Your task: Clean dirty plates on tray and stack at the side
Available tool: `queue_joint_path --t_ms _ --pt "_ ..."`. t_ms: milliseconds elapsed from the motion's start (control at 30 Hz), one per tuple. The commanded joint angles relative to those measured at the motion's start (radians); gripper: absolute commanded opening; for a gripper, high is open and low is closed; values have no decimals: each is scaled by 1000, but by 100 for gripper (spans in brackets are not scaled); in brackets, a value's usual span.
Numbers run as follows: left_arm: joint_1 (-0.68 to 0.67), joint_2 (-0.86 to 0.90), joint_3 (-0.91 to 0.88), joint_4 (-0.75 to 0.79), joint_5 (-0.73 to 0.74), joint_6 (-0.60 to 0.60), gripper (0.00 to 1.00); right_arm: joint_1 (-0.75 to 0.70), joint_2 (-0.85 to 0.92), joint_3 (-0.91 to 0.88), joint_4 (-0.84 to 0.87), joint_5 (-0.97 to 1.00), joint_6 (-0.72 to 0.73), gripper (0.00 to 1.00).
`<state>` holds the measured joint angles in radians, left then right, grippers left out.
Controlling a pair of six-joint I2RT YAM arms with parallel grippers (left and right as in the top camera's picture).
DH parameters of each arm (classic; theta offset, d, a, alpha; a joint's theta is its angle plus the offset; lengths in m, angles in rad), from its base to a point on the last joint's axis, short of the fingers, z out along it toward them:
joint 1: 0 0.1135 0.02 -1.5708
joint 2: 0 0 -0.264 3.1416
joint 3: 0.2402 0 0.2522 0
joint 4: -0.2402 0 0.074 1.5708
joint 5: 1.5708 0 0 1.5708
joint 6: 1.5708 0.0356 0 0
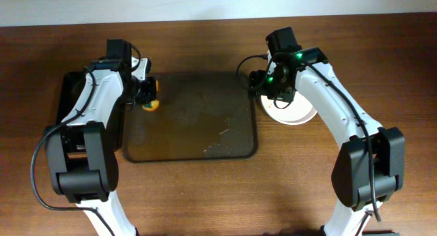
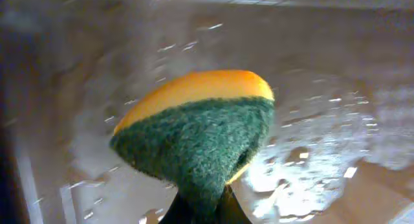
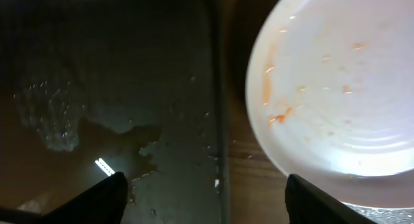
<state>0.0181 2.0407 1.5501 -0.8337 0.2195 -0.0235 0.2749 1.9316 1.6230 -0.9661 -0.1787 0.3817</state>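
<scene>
A dark wet tray lies in the middle of the table, with no plate on it. My left gripper is shut on a yellow and green sponge at the tray's left edge. In the left wrist view the sponge fills the middle of the frame above the wet tray. A white plate lies on the table right of the tray, under my right gripper. The right gripper is open and empty over the tray's right rim. The plate carries orange smears.
A black tray lies at the far left by the left arm's base. Bare wooden table runs along the front and back of the tray.
</scene>
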Motion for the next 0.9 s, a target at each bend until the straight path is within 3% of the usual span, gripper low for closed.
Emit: queue_joint_path --t_ms 0,167,333,367,433,467,500,700,867 --pt "75 -48 12 -34 -164 -84 1 20 -14 16 0 -2 -8 79" --pt "198 -66 -5 -54 -281 -85 1 21 -11 13 1 -2 -8 78" --pt "219 -65 -11 -49 -304 -84 0 21 -11 13 2 -2 -8 79" --pt "219 -62 -11 -50 -307 -84 6 21 -11 13 2 -2 -8 79" --pt "219 -59 -11 -50 -307 -85 69 21 -11 13 1 -2 -8 82" --pt "219 -59 -11 -49 -307 -85 85 21 -11 13 1 -2 -8 84" --pt "219 -59 -11 -46 -312 -85 95 21 -11 13 1 -2 -8 87" --pt "206 -169 81 -101 -301 -85 95 18 -47 39 -27 3 -47 84" --pt "136 -336 99 -63 -173 -85 99 18 -289 117 -118 150 -68 85"
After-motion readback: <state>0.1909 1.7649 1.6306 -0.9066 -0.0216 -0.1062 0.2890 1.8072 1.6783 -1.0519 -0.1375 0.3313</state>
